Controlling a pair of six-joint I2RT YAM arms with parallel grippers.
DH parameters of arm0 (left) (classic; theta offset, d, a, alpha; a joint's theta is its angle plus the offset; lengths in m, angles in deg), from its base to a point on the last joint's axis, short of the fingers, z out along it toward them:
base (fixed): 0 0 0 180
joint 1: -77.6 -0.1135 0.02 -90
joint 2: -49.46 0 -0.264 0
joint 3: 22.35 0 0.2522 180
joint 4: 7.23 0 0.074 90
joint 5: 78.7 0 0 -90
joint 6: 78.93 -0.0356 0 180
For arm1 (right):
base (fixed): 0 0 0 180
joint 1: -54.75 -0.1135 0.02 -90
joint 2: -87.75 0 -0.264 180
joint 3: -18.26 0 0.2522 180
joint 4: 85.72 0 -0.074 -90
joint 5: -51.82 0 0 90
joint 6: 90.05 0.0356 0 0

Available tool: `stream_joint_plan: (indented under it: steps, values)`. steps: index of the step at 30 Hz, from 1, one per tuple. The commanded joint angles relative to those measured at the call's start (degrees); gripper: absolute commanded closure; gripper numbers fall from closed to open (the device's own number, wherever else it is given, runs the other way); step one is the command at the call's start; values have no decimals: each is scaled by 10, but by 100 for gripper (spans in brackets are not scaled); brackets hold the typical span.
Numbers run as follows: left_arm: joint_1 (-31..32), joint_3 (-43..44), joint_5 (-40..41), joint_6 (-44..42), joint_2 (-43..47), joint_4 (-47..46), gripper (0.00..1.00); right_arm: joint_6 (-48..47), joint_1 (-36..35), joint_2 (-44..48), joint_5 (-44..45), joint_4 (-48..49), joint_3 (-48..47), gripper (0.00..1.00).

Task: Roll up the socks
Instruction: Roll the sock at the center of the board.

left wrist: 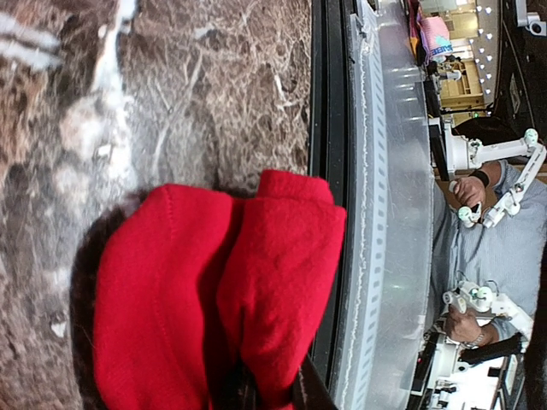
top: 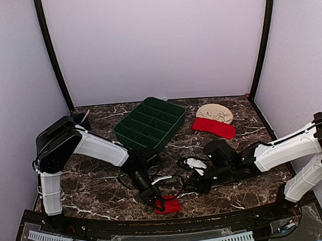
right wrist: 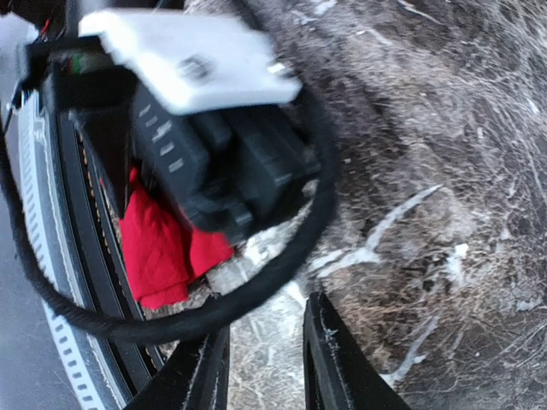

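A bundled red sock [top: 170, 205] lies at the table's near edge. My left gripper [top: 156, 200] is shut on one end of it. In the left wrist view the sock [left wrist: 214, 282] is folded over on itself, and the left gripper [left wrist: 270, 388] pinches a fold between its dark fingers. A second red sock [top: 213, 127] lies flat at the back right, away from both arms. My right gripper [top: 185, 190] hovers low just right of the bundle. In the right wrist view the right gripper [right wrist: 265, 376] is open over bare marble, with the bundled sock [right wrist: 158, 243] ahead behind a black cable.
A green compartment tray [top: 150, 124] stands at the back centre. A beige cloth item [top: 215, 113] lies behind the flat sock. A dark blue cup [top: 81, 119] sits at the back left. The table's black front rail [left wrist: 323, 128] runs right beside the bundle.
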Motion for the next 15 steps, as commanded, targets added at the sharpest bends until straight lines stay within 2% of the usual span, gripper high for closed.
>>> stream_joint_plan:
  steps: [1, 15]
  values:
    - [-9, -11, 48, -4, -27, 53, 89, -41, -48, 17, 75, -31, -8, 71]
    - [-18, 2, 43, -7, -48, 58, 89, -89, -150, -22, 116, -92, -71, 70]
